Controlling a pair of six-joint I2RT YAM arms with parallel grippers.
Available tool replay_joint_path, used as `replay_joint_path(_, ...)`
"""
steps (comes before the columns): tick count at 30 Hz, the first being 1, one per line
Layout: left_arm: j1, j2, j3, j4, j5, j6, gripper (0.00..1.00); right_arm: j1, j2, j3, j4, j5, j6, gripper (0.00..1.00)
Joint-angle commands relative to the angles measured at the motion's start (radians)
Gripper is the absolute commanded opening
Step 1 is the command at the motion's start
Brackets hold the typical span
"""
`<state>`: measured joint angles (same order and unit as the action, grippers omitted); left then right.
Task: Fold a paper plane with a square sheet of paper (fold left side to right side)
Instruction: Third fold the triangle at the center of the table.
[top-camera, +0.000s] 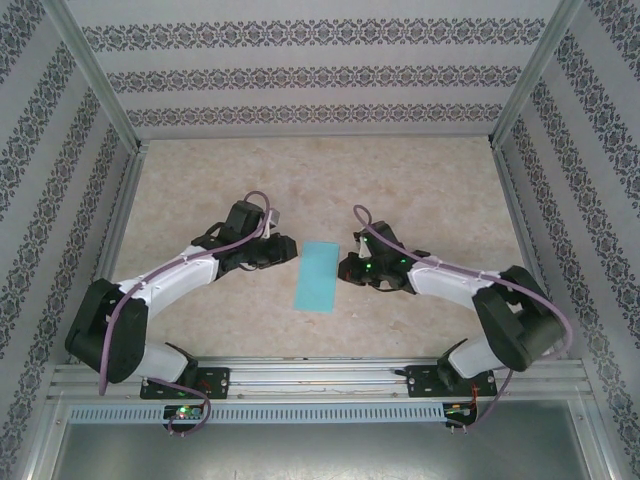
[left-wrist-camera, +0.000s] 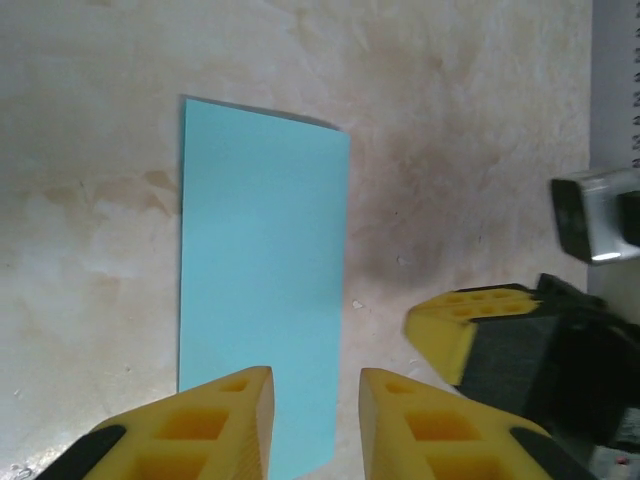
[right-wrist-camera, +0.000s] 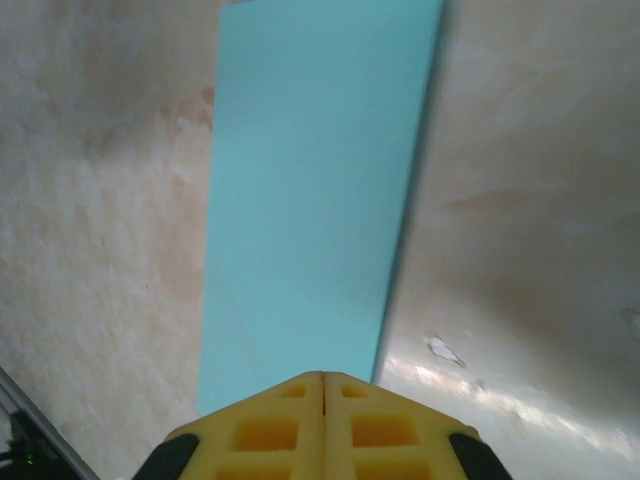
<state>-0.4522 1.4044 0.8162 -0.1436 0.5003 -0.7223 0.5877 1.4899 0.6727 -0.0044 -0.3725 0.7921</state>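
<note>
Marbled beige bench (top-camera: 300, 190) carries a turquoise paper sheet (top-camera: 320, 277), a flat narrow rectangle at centre frame. Left jaws stand slightly spread; right jaws are pressed together.

1. I see even, soft, bright light around the sheet of paper (top-camera: 320, 277).
2. On my right wrist view, a soft shadow hugs the paper's right edge, and glare marks the table (right-wrist-camera: 500, 400) beyond it.
3. On my left wrist view, a dim patch lies right of the paper.
</note>
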Motion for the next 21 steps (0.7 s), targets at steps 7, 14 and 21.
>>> replay_joint_path(7,0.035,0.009,-0.028,0.084,0.072,0.025,0.24,0.041,0.134,0.071,0.045,0.003,0.009,0.00)
replay_joint_path(14,0.034,0.041,-0.006,0.044,0.081,0.047,0.22,0.044,0.178,0.076,0.009,0.017,-0.022,0.00)
replay_joint_path(21,0.032,0.088,0.015,-0.040,0.119,0.069,0.22,0.036,0.232,0.096,-0.063,0.027,-0.110,0.00)
